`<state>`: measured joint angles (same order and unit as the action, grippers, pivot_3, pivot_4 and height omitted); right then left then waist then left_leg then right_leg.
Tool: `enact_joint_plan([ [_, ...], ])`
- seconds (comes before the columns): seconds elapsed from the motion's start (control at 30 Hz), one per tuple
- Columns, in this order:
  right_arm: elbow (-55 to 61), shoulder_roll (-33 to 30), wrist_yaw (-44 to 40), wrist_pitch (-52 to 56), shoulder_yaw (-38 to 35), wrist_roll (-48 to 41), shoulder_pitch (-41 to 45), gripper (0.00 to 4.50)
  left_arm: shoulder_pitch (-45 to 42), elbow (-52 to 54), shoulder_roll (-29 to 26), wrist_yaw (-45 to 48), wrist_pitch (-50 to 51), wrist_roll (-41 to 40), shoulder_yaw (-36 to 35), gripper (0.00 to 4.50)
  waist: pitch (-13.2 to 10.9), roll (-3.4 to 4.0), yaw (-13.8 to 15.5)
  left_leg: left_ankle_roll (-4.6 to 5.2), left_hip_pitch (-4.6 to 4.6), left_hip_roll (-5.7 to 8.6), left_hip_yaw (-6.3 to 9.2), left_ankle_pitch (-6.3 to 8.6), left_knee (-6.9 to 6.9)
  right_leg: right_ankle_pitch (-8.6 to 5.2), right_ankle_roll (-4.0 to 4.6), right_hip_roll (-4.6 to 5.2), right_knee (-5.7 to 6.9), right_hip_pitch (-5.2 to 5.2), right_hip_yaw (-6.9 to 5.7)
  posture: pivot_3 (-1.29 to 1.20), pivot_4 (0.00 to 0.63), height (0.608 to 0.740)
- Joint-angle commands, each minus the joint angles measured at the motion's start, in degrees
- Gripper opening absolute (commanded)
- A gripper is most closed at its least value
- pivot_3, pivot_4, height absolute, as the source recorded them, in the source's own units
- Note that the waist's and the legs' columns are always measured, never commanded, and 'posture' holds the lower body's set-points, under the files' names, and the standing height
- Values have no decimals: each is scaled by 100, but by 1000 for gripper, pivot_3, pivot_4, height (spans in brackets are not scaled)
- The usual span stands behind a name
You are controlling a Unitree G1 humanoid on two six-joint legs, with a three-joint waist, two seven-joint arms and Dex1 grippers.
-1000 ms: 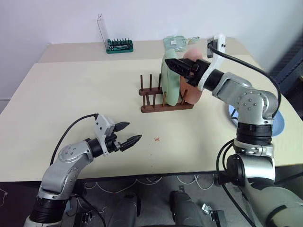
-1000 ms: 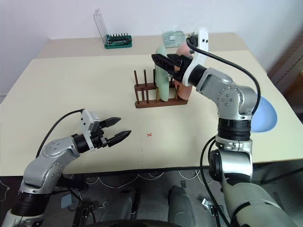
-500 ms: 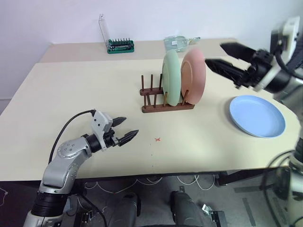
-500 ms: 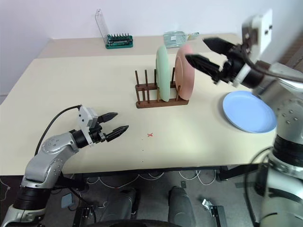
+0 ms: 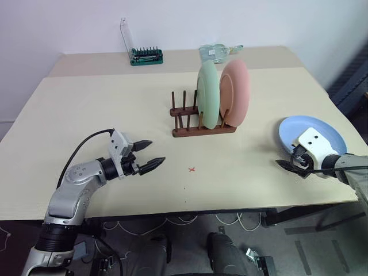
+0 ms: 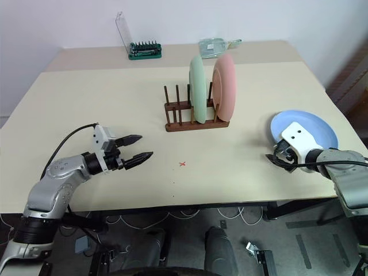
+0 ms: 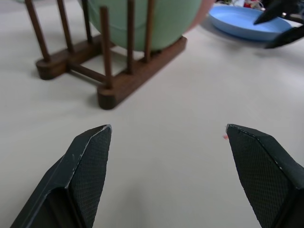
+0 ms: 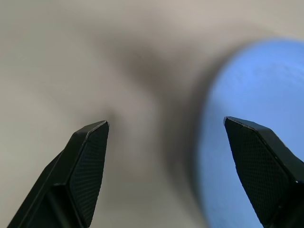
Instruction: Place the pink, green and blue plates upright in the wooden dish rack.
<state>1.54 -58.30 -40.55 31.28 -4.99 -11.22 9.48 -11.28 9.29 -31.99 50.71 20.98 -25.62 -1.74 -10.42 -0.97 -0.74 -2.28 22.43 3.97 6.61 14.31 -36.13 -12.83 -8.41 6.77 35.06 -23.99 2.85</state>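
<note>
Right gripper (image 6: pixel 275 159) sits low at the near-left edge of the blue plate (image 6: pixel 313 127), jaws wide open, holding nothing. From its wrist cam I see the plate rim lying between the two fingertips (image 8: pixel 92 142), one over bare table and one over the blue, so I read this as the approach for the last pick. Pink plate (image 5: pixel 237 92) and green plate (image 5: pixel 208 95) stand upright side by side at the right end of the wooden dish rack (image 5: pixel 190 127), pink outermost; the slots to their left are free. Blue plate lies flat on the table (image 5: pixel 103 109), well right of the rack. Left gripper (image 5: pixel 148 154) hovers open and empty over the table on the near left, pointing toward the rack (idle, I'd say). Next move, as I judge it: get one finger under the rim, pinch, lift, tip it upright, then carry it to a free slot left of the green one without knocking it.
</note>
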Motion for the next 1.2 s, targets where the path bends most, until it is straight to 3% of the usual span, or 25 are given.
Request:
enact_joint_plan([
  [0.03,-381,11,145,-214,60,383,204,3926,1,260,-7,-27,8,-57,-33,3992,0,0,0,0,0,0,0,0,0,0,0,0,0,0,0,0,150,740],
  [0.13,-615,43,189,-262,142,569,332,3069,56,343,3,-95,32,-52,-38,3992,0,0,-5,0,-1,0,1,0,0,0,0,0,0,1,0,0,150,740],
  [0.33,-538,95,115,-278,154,686,498,59,146,470,7,-204,83,-39,-43,3992,0,0,-8,0,-1,0,2,0,0,0,0,0,0,1,0,0,150,740],
  [0.43,-458,52,272,-421,116,892,665,59,134,472,7,-240,96,-33,-47,3992,0,0,-6,0,-1,0,2,0,-1,0,0,0,0,1,-1,0,150,740],
  [0.63,-493,109,936,-1228,-52,1299,2073,59,53,367,-1,-261,67,14,-26,3992,-15,28,-43,-1,-1,1,-1,0,0,1,0,0,2,-3,2,0,150,740],
  [0.7,-280,528,1067,-1707,-92,1039,3096,59,-14,316,40,-294,60,53,20,3992,-19,33,-66,-1,-2,-1,0,-1,6,0,0,-2,3,-6,1,0,150,740],
  [0.83,-19,1189,906,-2091,-63,604,4034,59,-55,286,67,-312,49,94,64,3992,-22,27,-38,-2,1,-4,9,-1,9,1,0,-7,4,-8,-3,0,150,740],
  [1.07,926,3557,831,-240,-433,-2795,4838,59,-80,260,87,-359,42,116,22,3992,-21,18,-23,-2,5,0,18,-1,2,2,1,-3,7,-7,-3,0,150,740],
  [1.2,928,3965,989,613,-559,-3821,4829,59,-9,329,72,-415,48,108,-39,3992,-21,19,15,-2,7,3,24,-1,3,2,2,-2,10,-10,-4,0,150,740],
])
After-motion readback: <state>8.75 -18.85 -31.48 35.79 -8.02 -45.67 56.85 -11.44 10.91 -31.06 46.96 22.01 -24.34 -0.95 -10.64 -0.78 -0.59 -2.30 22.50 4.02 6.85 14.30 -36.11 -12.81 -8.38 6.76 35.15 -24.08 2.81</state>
